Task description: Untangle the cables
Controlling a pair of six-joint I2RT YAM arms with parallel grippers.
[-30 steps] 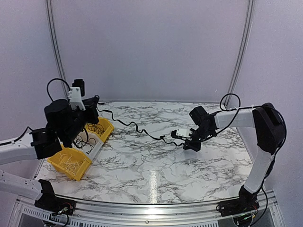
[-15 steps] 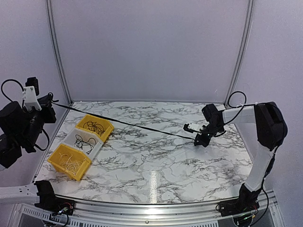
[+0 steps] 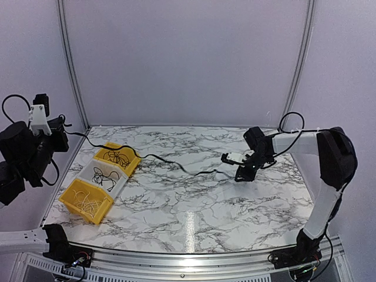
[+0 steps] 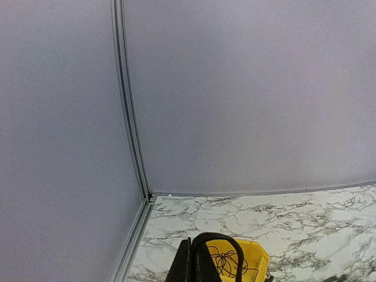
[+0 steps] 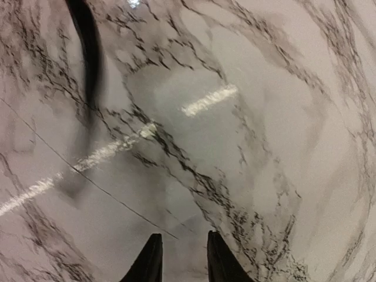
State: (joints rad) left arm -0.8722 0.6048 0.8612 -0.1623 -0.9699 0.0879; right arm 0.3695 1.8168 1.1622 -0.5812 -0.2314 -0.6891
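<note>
Marble-veined desk (image 3: 176, 202): thin black cable (image 3: 155, 156) trails slack and wavy from raised left tool (image 3: 62, 134), clamped on it, past plastic bins (image 3: 88, 212) to right tool (image 3: 239, 175), fingers slightly parted, gripping nothing.

My table (image 3: 194, 202) is white marble, veined all over in dark grey and black, with pale glossy streaks of light on it. By its left edge stand three bins: the far bin (image 3: 133, 163) is yellow, the middle bin (image 3: 120, 184) white, the near bin (image 3: 97, 214) yellow. The cable (image 3: 191, 173) across the marble is black. The wires in the near bin look pale. My right claw (image 5: 182, 238) is black, my right arm (image 3: 294, 144) white and black. The walls (image 3: 188, 59) are pale lilac-grey.
</note>
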